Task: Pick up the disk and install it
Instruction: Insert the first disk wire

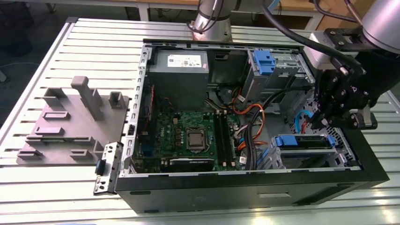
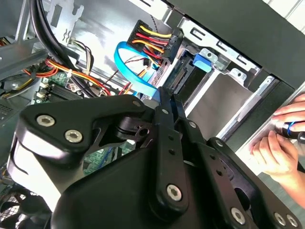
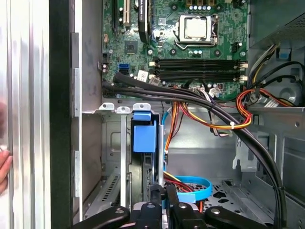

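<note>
The tool [image 1: 320, 123] hangs over the open computer case [image 1: 250, 187] at about 3 o'clock in the exterior view, pointing down into the corner by the lower drive cage. In both wrist views its fingers [image 2: 166, 102] are drawn together with nothing between them. The disk [image 1: 303, 141] sits in that lower cage at about 4 o'clock from the motherboard [image 1: 187, 136], just beneath the tool. In the first wrist view its blue front tab [image 3: 144, 136] faces the camera. A flat blue cable [image 2: 131, 71] loops just beside the fingers. A second blue-fronted caddy [image 1: 262, 61] sits in the upper cage at 1 o'clock, beside the grey power supply [image 1: 178, 70]. A grey fixture [image 1: 69, 126] lies on the slatted counter [image 1: 93, 37] at 9 o'clock. A person's hands are at the counter's outer edge.
</note>
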`<action>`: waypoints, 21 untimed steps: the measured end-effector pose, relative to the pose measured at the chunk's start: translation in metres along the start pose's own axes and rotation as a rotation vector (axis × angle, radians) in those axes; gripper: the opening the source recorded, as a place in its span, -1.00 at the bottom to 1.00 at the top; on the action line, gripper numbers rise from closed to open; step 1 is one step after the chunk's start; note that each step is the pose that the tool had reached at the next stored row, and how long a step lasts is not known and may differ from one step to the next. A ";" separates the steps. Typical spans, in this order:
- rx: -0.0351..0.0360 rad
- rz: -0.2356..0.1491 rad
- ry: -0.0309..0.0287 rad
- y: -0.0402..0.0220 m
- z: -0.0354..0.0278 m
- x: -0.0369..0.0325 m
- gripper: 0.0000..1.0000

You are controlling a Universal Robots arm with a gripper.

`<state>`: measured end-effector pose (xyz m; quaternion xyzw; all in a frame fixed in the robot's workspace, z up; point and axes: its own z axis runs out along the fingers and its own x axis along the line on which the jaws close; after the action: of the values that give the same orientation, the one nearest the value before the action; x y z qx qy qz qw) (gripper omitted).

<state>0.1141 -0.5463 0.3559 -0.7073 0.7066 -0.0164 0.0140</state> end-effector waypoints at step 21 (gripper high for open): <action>0.0321 -0.015 0.0010 0.0102 0.0094 0.0048 -0.68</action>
<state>0.1044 -0.5511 0.3460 -0.7123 0.7008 -0.0282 0.0249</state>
